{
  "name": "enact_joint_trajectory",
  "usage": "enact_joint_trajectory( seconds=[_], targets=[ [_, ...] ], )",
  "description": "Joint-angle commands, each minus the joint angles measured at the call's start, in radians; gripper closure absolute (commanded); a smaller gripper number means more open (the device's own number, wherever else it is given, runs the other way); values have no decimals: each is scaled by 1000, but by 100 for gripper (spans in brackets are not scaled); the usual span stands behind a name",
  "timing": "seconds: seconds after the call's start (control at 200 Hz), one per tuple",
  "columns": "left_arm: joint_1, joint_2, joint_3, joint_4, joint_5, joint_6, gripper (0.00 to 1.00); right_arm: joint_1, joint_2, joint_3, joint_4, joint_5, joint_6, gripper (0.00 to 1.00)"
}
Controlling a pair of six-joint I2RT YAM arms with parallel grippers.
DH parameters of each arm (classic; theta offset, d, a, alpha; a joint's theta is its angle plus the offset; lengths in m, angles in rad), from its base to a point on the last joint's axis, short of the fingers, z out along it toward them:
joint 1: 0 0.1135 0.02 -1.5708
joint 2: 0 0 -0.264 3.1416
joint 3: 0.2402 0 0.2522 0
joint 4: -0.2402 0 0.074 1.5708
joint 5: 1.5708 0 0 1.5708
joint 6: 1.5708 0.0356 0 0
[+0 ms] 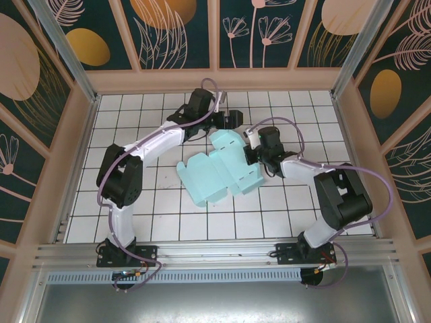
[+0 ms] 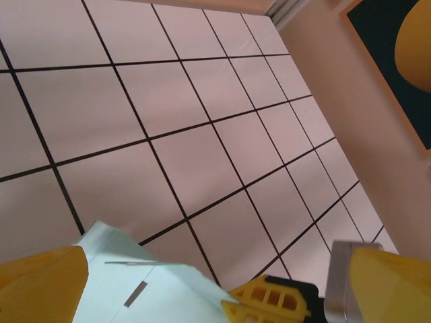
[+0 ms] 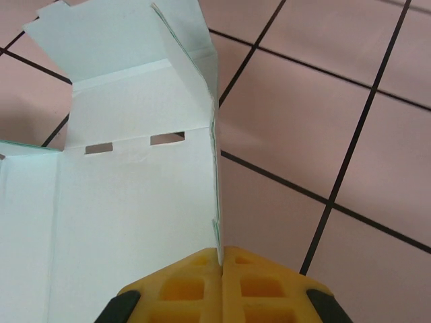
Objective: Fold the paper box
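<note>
The paper box (image 1: 221, 172) is pale aqua card, partly unfolded, lying on the white tiled floor between the two arms. My right gripper (image 1: 251, 144) is at its right edge. In the right wrist view the yellow fingers (image 3: 195, 286) are pinched together on the thin upright edge of a side panel of the paper box (image 3: 135, 202); a slotted crease and a raised flap lie beyond. My left gripper (image 1: 229, 120) hovers just past the box's far end, open. In the left wrist view its fingers (image 2: 40, 286) stand far apart, a corner of the paper box (image 2: 155, 293) lies between them untouched, and the right gripper's fingertips (image 2: 269, 299) show beside it.
The tiled floor (image 1: 155, 202) is fenced by a pale wooden wall (image 1: 215, 79) at the back and on both sides. A metal rail (image 1: 215, 252) runs along the near edge, carrying both arm bases.
</note>
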State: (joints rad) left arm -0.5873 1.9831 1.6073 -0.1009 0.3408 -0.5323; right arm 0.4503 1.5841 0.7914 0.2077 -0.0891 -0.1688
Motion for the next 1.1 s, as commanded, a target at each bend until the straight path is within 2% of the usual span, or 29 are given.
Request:
enact_joint_trajectory(
  seconds=[0.0, 0.195, 0.375, 0.531, 0.631, 0.881, 1.096],
  targets=[
    [-2, 38, 35, -54, 29, -31, 1, 27, -45, -46, 126, 78, -64, 100],
    [-5, 83, 75, -88, 55, -23, 6, 44, -46, -75, 179, 75, -71, 100],
    [-6, 121, 109, -93, 93, 27, 6, 47, -51, -75, 168, 14, -87, 100],
    [-5, 163, 165, -145, 115, 71, 5, 44, -59, -67, 151, 8, -93, 100],
    [-6, 172, 167, -142, 149, 64, 8, 41, -56, -66, 150, 11, -84, 100],
    [-12, 121, 69, -95, 213, 38, 16, 22, -27, -34, 136, 58, -46, 100],
    [-19, 96, -17, -33, 249, -5, 20, 14, -15, -18, 168, 44, -31, 100]
  ],
)
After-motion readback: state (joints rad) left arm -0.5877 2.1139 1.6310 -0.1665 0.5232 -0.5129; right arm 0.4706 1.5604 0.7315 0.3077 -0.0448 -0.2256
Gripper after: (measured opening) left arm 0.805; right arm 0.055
